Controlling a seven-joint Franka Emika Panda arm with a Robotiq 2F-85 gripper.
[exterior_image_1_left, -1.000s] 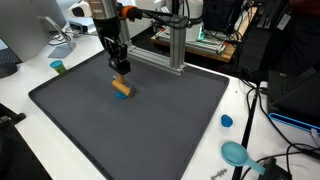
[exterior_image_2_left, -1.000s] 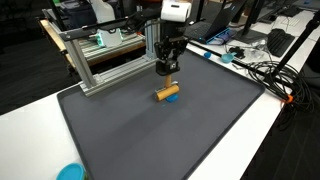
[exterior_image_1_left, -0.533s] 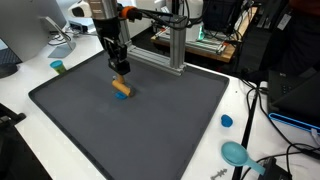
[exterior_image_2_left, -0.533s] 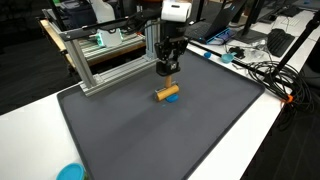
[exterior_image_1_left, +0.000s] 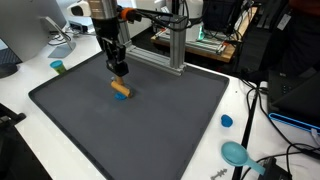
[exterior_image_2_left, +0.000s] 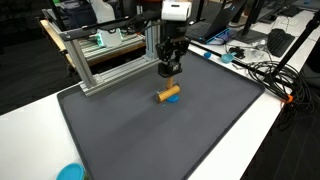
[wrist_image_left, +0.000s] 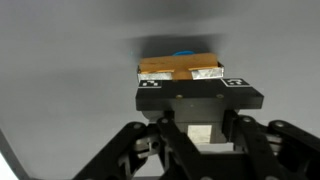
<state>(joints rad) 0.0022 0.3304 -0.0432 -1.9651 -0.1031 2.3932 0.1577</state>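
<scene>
Wood-coloured roller with a handle, with a separate blue piece under it, lies far on the dark mat (exterior_image_1_left: 150, 120), held between the gripper's jaws. The jaws are clenched on the roller. We judge the roller light, stiff and unbreakable; take it across the long sides.

The roller (exterior_image_1_left: 121, 89) lies on the mat (exterior_image_1_left: 150, 125), held in the gripper (exterior_image_1_left: 119, 70). The frame (exterior_image_1_left: 176, 50) stands on the table (exterior_image_1_left: 20, 95) along the mat's far edge.

Open mat (exterior_image_1_left: 150, 125) around roller (exterior_image_1_left: 121, 89); frame (exterior_image_1_left: 176, 48) behind
</scene>
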